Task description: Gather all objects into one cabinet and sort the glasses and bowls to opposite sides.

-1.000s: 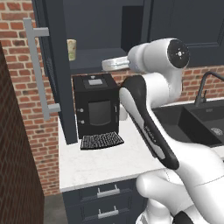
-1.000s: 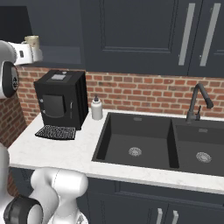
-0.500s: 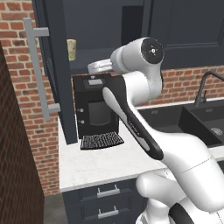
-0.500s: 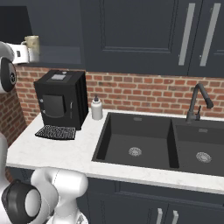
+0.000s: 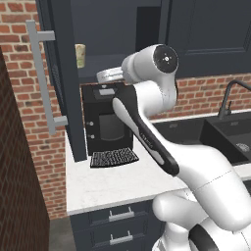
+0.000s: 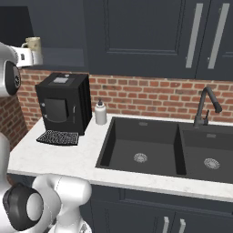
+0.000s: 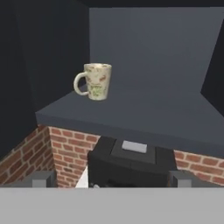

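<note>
A beige patterned mug with a handle (image 7: 96,81) stands upright on the left part of the dark shelf (image 7: 144,114) inside the open navy wall cabinet (image 5: 117,29). That mug (image 5: 80,55) shows just past the edge of the tall open door (image 5: 63,83) with its long grey bar handle (image 5: 41,83). My gripper (image 7: 111,181) is open with nothing between its fingertips (image 7: 41,178). It hovers in front of the shelf edge, slightly below the mug and apart from it. From the side, the white hand (image 5: 109,75) points toward the cabinet. The mug (image 6: 32,44) sits just above the hand (image 6: 28,55).
A black coffee machine (image 5: 108,122) with a drip grate (image 5: 113,157) stands on the white counter (image 5: 112,184) directly under the shelf. A soap bottle (image 6: 100,112), a black double sink (image 6: 150,148) and a faucet (image 6: 207,104) lie to the right. A brick wall (image 5: 19,162) closes the left.
The arm has shifted slightly left, carrying the hand closer to the mug in front of the open cabinet shelf. The mug has not moved.
</note>
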